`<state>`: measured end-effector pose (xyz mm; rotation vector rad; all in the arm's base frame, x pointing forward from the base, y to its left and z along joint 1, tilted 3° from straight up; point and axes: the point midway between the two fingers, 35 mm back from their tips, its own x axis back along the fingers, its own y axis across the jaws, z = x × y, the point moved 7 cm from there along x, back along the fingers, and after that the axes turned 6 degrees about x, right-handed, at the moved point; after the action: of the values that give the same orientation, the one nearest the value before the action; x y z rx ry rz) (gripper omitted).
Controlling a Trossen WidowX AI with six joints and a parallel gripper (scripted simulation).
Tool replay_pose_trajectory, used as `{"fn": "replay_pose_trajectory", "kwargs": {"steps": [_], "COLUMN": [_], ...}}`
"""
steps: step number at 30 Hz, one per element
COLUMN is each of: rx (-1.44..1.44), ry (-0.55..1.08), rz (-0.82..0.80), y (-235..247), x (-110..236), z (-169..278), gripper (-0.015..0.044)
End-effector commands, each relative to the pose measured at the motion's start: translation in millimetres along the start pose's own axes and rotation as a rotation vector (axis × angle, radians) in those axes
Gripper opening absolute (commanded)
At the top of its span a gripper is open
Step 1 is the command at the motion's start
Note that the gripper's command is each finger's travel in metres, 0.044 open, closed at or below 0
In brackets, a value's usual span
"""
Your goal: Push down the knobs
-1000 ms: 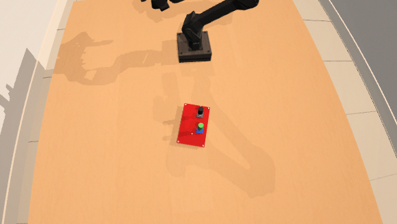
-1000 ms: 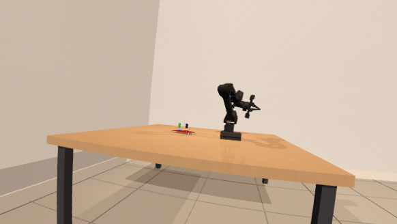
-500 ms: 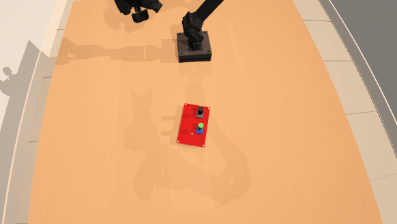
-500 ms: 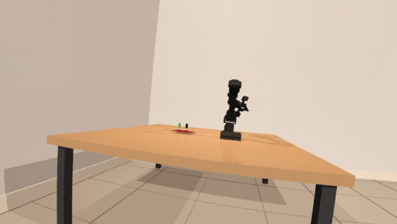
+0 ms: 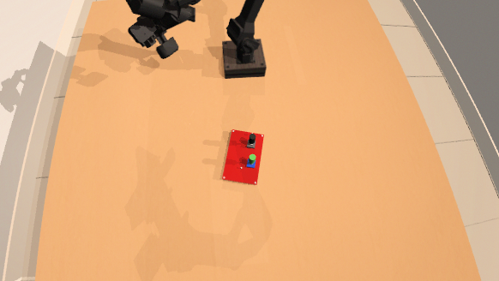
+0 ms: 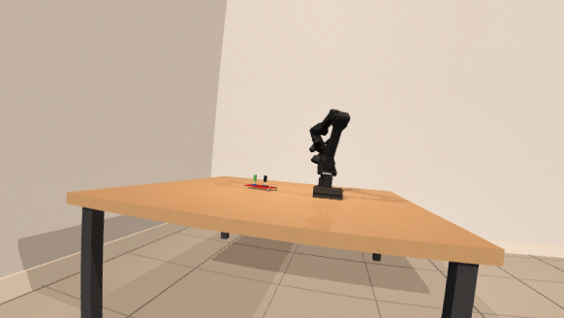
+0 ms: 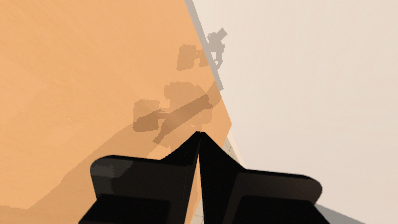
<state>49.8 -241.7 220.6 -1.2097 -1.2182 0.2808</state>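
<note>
The red circuit board [image 5: 238, 158] [image 6: 262, 187] stands near the middle of the table [image 5: 351, 128] [image 6: 194, 201] [image 7: 75, 75]. On it a black knob [image 5: 252, 139] [image 6: 265, 177] sits on a grey potentiometer at the far end. A green knob [image 5: 252, 158] [image 6: 254, 176] sits on a blue potentiometer [image 5: 251, 164] nearer the camera. Both knobs stand upright. My gripper [image 5: 166, 47] [image 7: 199, 135] is shut on nothing. It hangs far from the board, above the table's back left part beside the arm's base [image 5: 243, 63] [image 6: 328, 192]. The board does not show in the wrist view.
The table's left edge and the pale wall beyond it [image 7: 310, 75] show in the wrist view. The folded arm [image 6: 330, 141] rises over its base at the back of the table.
</note>
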Motion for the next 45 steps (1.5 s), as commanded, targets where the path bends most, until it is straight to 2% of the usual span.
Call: {"fn": "replay_pose_trajectory", "kwargs": {"steps": [1,10,19,26,34,38,45], "rx": [0.028,0.125,0.26,0.397,0.571,0.585,0.585], "ry": [-0.076,-0.229,-0.297,-0.275,-0.17,-0.158,-0.158], "rz": [-0.087,-0.331,-0.592,-0.781,-0.931,-0.939,-0.939], "y": [12.9,59.5,121.5,177.1,238.4,243.0,259.0], "x": [9.7,50.5,113.1,175.1,248.9,254.6,242.8], "z": [-24.9,-80.4,-116.1,-121.3,-97.4,-94.2,-91.8], "gripper": [0.0,0.0,0.0,0.0,0.0,0.0,0.0]}}
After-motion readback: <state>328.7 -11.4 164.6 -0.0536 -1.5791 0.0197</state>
